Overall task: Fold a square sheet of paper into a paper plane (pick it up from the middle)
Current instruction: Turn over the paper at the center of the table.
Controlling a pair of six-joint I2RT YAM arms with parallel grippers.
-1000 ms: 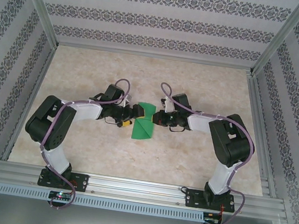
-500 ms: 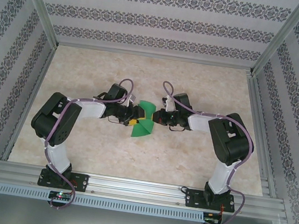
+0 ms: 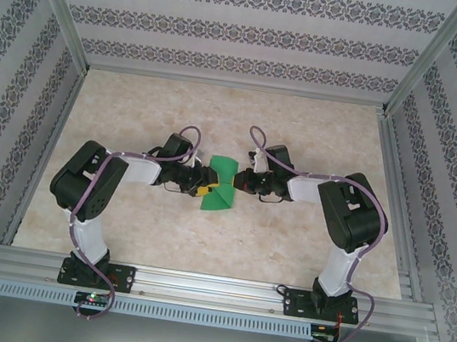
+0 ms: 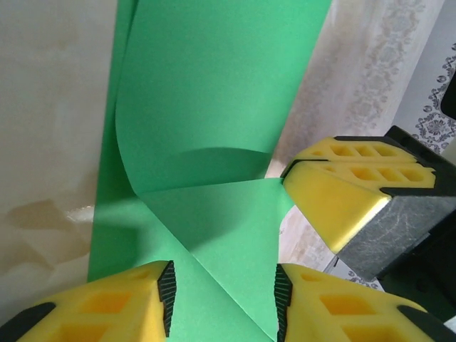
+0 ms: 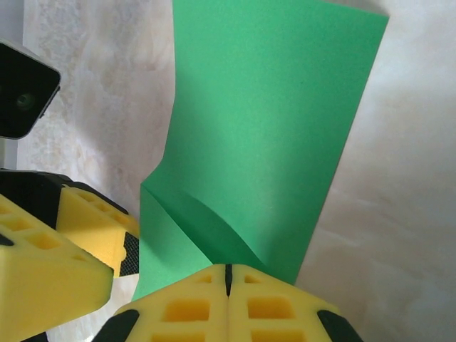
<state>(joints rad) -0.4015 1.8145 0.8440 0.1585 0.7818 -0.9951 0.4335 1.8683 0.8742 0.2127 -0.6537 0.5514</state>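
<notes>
The square sheet of paper [image 3: 221,189] lies at the middle of the table [image 3: 302,251], between the two grippers. It is plain, matte and bright green, and partly folded rather than flat. The left wrist view shows what is too small to make out from overhead: a diagonal crease, and a flap curling up in a smooth arc that casts a soft shadow on the layer beneath. The left gripper [image 4: 224,288] has its fingers spread, one on each side of the folded corner; they are yellow blocks with rectangular pockets and black ribbed pads [image 4: 166,296]. The right gripper [image 5: 228,274] has its yellow fingers pressed together, pinching the sheet's edge where it runs into their seam. From above, both arms reach inward, white and black links trailing purple cables [image 3: 187,130]. The table is pale marbled beige, patterned wallpaper [image 3: 232,30] in ornate grey bands lines the walls, and a ribbed aluminium rail [image 3: 211,289] carries the bases.
</notes>
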